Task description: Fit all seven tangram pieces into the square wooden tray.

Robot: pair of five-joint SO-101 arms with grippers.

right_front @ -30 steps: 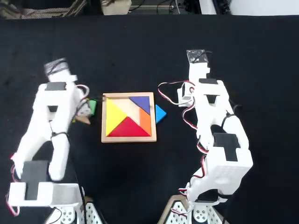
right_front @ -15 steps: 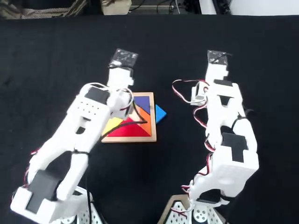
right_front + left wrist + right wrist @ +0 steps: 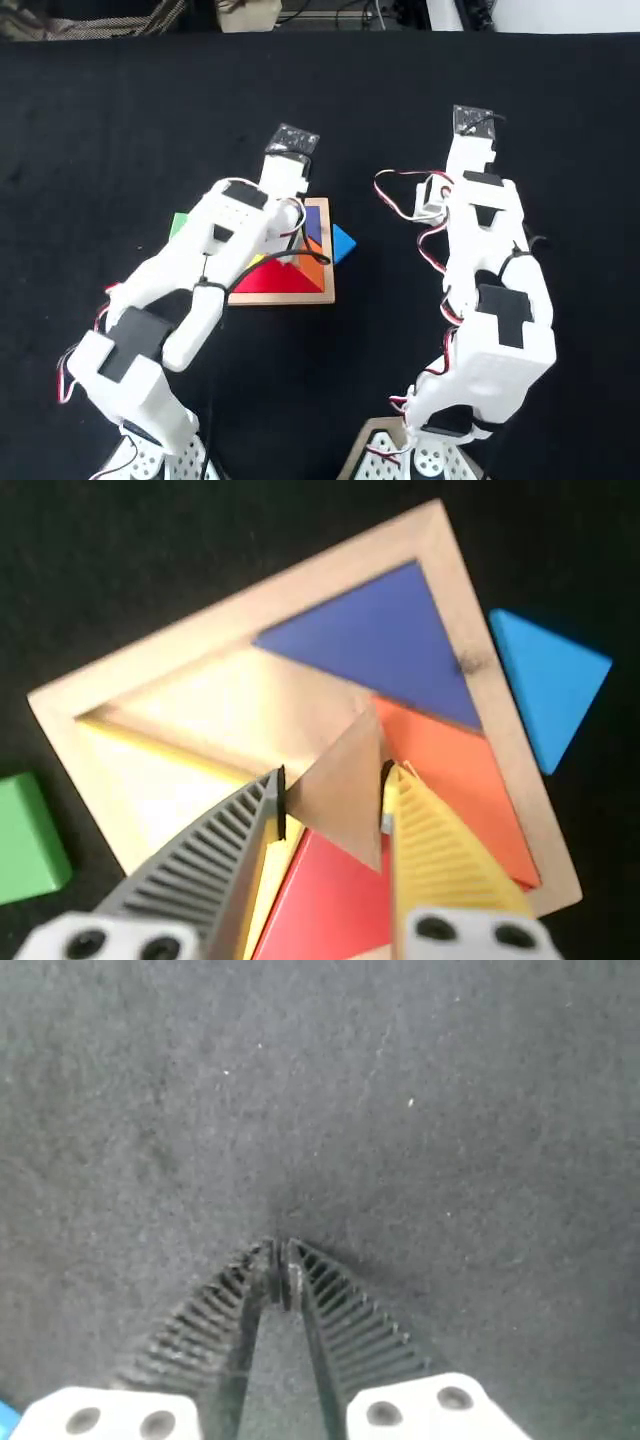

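The square wooden tray point(image 3: 455, 575) lies under my left gripper point(image 3: 332, 782), which is partly open around a tan wooden triangle point(image 3: 345, 760) held just above the tray's bare middle. In the tray sit a dark blue triangle point(image 3: 375, 640), an orange piece point(image 3: 450, 770), a red triangle point(image 3: 325, 905) and a yellow triangle point(image 3: 150, 785). A light blue triangle point(image 3: 550, 680) lies on the cloth just outside one side of the tray point(image 3: 290, 296), and a green piece point(image 3: 25, 840) lies off the opposite side. My right gripper point(image 3: 280, 1265) is shut and empty over the black cloth.
In the high view the left arm point(image 3: 235, 220) covers much of the tray. The right arm point(image 3: 485, 230) stands to the right of the light blue triangle point(image 3: 342, 242). The green piece point(image 3: 178, 222) lies left of the tray. Black cloth covers the table.
The left arm has swung from beside the green piece, left of the tray, to over the tray, carrying the tan triangle. The right arm has drawn a little to the right.
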